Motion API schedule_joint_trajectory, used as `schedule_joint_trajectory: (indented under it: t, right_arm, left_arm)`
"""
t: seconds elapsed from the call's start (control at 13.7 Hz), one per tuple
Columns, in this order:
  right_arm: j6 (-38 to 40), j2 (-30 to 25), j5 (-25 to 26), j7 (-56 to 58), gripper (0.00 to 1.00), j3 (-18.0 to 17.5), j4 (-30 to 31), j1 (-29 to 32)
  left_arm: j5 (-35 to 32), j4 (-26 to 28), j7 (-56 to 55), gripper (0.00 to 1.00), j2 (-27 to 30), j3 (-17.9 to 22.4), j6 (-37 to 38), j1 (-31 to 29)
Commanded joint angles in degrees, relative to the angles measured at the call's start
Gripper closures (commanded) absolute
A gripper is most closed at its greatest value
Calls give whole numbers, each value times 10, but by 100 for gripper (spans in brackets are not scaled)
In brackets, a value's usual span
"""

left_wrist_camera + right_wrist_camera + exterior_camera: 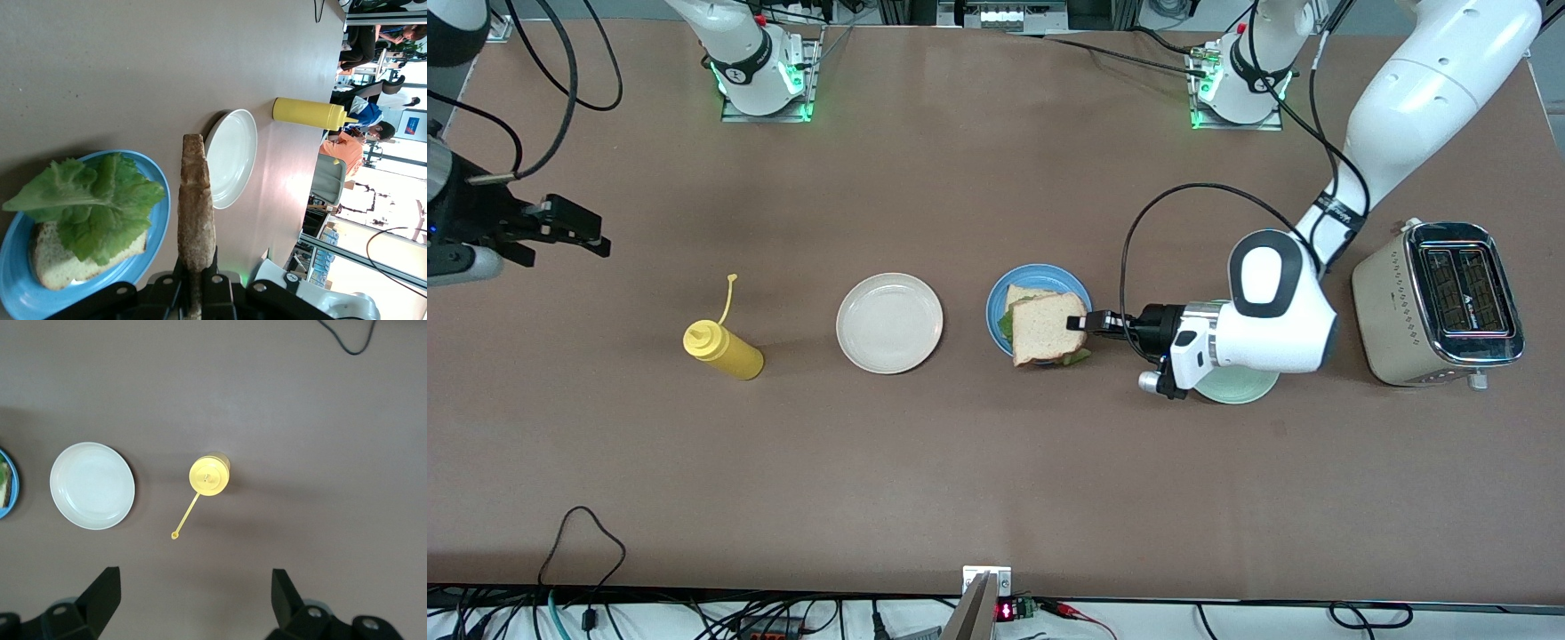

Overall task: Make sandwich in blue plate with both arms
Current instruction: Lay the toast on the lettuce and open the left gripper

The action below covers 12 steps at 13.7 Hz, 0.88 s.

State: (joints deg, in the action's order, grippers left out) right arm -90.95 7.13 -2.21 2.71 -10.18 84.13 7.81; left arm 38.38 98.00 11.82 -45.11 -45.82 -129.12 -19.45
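Top slice held over the blue plate, ready to be laid on the lettuce.

At centre right of the front view the left arm (1360,178) reaches in, and its left gripper (1087,321) is clamped on the edge of a bread slice (1049,330) over the blue plate (1000,298). In the plate a bottom slice (50,260) is covered by lettuce (93,203). The held slice should be levelled, squared over the lower one and lowered until resting before being released, so the lettuce is not dragged off. At the upper left edge the right gripper (560,227) waits with fingers apart, over bare table. The white plate (889,322) and mustard bottle (725,349) lie left of centre, the toaster (1440,302) at right.
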Motion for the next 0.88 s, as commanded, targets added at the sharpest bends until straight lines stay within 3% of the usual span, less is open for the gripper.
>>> schedule_joint_trajectory:
  t: [0.0,0.22,0.37,0.44,0.51,0.58,0.8]
  right_arm:
    - [-23,-55,6,-24,0,0,61,5]
    - [-51,-95,6,-24,0,1,114,6]
    - [-53,-92,6,-23,0,1,111,5]
    - [-53,-91,5,-23,0,1,109,6]
    - [-51,-90,3,-23,0,1,109,7]
    - [-51,-90,0,-24,0,1,106,8]
    - [-49,-88,-1,-24,0,4,96,0]
  left_arm:
    - [24,22,53,99,-20,-8,-36,-6]
    - [35,41,72,95,-41,-8,-37,-13]
    - [36,41,96,92,-57,-8,-37,-15]
    - [36,41,100,77,-62,-5,-34,-16]
    - [36,43,103,23,-63,-4,-32,-21]
    - [36,52,115,0,-61,-3,-28,-28]
    - [36,76,125,0,-59,-2,11,-55]
